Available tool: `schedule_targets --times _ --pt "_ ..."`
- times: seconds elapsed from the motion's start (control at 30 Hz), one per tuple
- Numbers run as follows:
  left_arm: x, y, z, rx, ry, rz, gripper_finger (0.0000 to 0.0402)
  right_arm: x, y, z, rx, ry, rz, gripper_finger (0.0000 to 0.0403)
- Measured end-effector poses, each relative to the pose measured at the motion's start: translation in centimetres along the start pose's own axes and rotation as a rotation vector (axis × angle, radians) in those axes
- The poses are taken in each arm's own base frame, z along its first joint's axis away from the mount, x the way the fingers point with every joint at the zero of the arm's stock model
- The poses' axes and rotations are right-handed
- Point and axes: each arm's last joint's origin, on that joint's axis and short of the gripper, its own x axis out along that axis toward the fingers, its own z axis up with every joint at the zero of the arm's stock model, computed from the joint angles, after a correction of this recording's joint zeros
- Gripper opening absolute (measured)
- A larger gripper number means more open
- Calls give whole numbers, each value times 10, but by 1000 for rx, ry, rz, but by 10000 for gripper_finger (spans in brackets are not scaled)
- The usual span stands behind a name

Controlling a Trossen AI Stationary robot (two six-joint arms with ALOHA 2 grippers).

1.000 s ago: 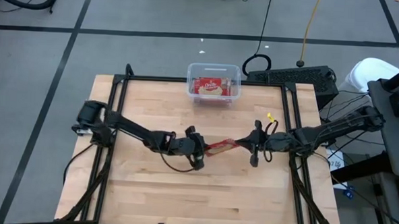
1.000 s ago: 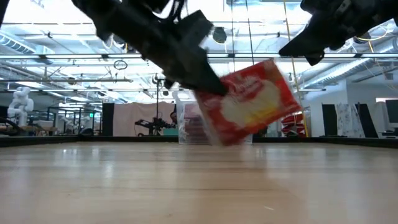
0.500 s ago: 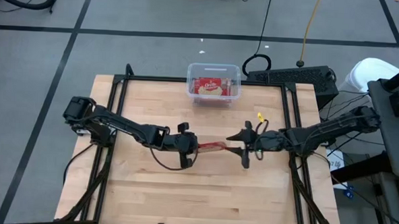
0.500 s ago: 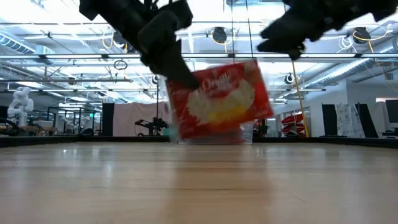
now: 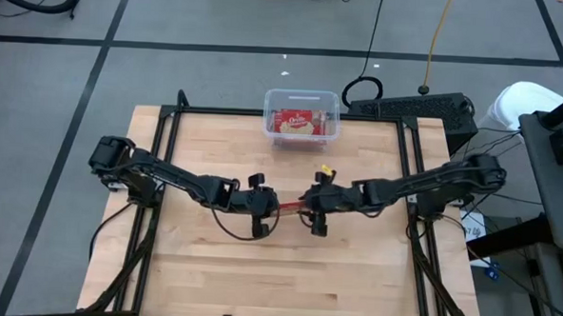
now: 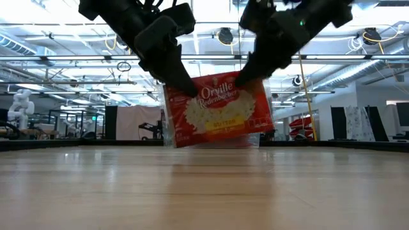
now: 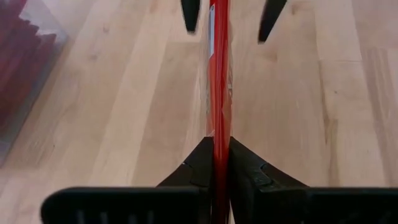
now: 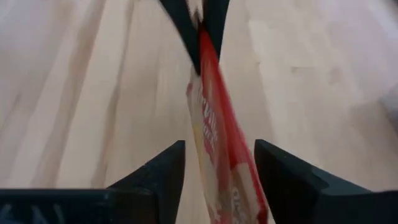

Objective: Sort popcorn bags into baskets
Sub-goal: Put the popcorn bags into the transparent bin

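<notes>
A red and yellow popcorn bag [image 6: 217, 112] hangs on edge above the table's middle, its printed face toward the near edge. From above it shows as a thin red strip [image 5: 294, 209]. My left gripper [image 5: 263, 208] is shut on the bag's left end. My right gripper [image 5: 313, 209] is open at the right end, one finger on each side of the bag [image 8: 214, 143]; I see no touch. At the far edge stands the clear basket [image 5: 268, 119] with another popcorn bag [image 5: 297, 122] lying flat in it. My left gripper pinches the bag's upper left corner [image 6: 183, 89] between its two fingers [image 7: 202, 158], which lie on the bag's two flat faces. The fingers slant down from the table's left. The bag hangs nearly upright, clear of the table.
Black frame rails [image 5: 164, 124] run along the table's left, right and far edges. Bare wood [image 5: 286, 273] lies between the grippers and the near edge. A black box [image 5: 417, 109] and cables sit beyond the far right corner.
My right gripper has gone toward the table's left, up to the bag's right end, and now straddles it. My left gripper has drawn a little toward the left edge with the bag, which has swung from tilted to nearly level.
</notes>
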Motion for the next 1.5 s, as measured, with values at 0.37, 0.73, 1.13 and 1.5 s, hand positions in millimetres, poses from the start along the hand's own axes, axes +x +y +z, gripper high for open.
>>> schedule_targets --times 0.37,0.73,1.13,1.5 --pt "0 -1 -2 -17 21 8 54 6 -4 -3 -86 24 47 17" --pt "-22 -3 -6 -105 -1 284 199 0 -24 1 -91 16 95 15" --pt "-87 -19 6 -62 -180 307 209 -64 -62 22 -43 -145 -14 10" --pt "-77 -23 -14 -118 -245 302 163 -100 -127 34 -10 -275 -65 8"
